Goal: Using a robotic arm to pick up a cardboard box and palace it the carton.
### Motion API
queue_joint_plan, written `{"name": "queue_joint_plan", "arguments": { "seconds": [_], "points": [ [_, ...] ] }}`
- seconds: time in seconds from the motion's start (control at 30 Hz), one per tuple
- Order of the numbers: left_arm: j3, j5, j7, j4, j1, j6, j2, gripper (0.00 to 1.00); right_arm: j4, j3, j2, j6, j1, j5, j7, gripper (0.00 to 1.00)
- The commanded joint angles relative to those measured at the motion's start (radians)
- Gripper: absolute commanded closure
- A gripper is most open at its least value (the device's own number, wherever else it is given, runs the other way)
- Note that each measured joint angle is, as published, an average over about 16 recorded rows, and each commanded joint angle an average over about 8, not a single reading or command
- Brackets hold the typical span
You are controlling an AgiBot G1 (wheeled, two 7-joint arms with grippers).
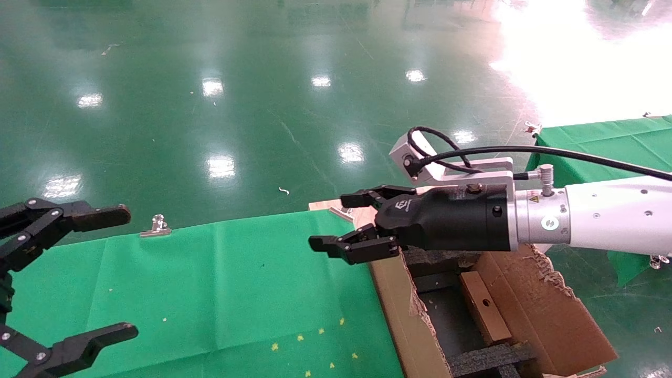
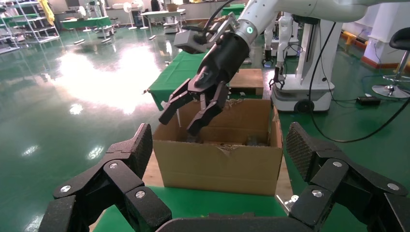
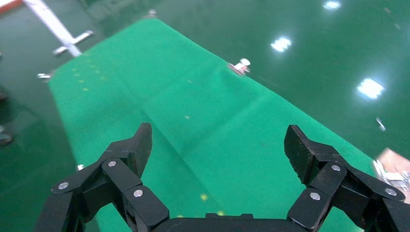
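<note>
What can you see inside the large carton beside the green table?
Inside the carton lie black foam blocks and a small flat cardboard box with a round hole. The right gripper, jaws open, covers the far end, so anything there is hidden.

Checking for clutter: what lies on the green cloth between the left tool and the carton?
Green cloth with small yellow marks and metal clips at its edge lies between the left tool and the carton, seen in the head view.
</note>
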State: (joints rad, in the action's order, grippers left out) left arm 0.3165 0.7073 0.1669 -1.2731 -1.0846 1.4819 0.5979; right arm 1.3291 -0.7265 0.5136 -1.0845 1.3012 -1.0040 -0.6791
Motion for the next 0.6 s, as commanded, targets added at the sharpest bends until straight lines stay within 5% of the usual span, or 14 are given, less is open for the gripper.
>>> {"name": "queue_joint_plan", "arguments": {
  "seconds": [0.03, 0.6],
  "points": [
    [0.0, 0.0, 0.0, 0.0, 0.0, 0.0, 0.0, 0.0, -0.003, 0.028, 0.006, -0.026, -0.014, 0.017, 0.031, 0.0],
    [0.001, 0.0, 0.0, 0.0, 0.0, 0.0, 0.0, 0.0, -0.027, 0.27, 0.059, -0.249, -0.137, 0.165, 0.297, 0.0]
  ]
}}
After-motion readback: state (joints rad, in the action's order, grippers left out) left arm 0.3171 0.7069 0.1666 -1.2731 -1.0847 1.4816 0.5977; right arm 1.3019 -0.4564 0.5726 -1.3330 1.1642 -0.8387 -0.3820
